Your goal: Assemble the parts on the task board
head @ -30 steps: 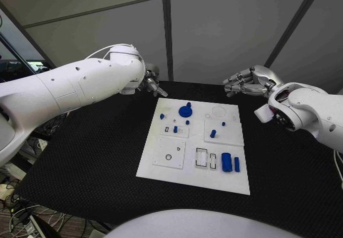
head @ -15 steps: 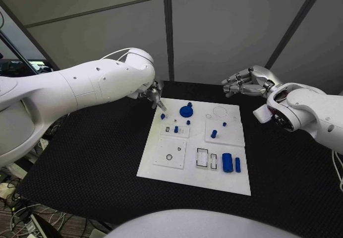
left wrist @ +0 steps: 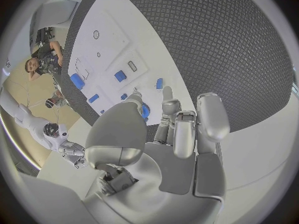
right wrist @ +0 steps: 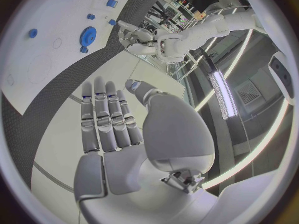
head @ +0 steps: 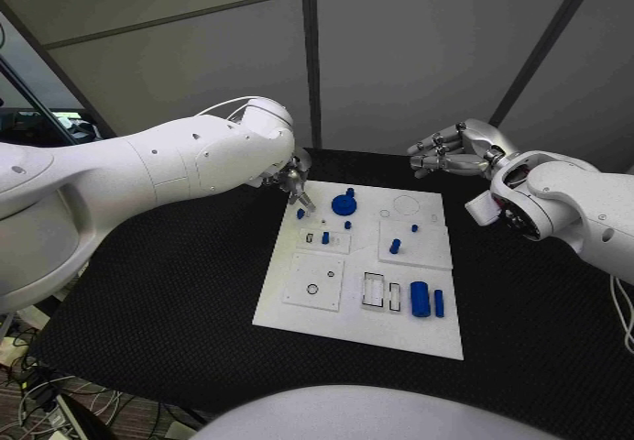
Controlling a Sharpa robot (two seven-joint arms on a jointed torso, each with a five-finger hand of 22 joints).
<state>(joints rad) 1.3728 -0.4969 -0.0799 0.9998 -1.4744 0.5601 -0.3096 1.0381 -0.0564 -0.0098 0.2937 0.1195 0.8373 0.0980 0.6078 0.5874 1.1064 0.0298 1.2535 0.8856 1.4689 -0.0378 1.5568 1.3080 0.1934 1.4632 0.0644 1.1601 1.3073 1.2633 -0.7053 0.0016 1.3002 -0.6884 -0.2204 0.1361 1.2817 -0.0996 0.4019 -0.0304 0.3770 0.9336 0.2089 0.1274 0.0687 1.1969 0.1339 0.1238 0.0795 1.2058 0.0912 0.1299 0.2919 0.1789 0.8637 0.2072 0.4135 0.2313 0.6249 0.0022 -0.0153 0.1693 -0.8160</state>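
White task board [head: 307,307] | blue parts [head: 420,299] on it

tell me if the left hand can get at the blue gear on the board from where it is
Probably yes. The left hand hovers at the task board's far left corner, empty, fingers pointing down, and nothing stands between it and the blue gear just beside it.

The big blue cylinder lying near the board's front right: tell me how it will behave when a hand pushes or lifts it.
The blue cylinder lies on its side on the task board, so a sideways push would probably roll it. It looks like rigid, smooth plastic, likely light and perhaps slippery between silver fingers. The slim blue bar beside it could get knocked.
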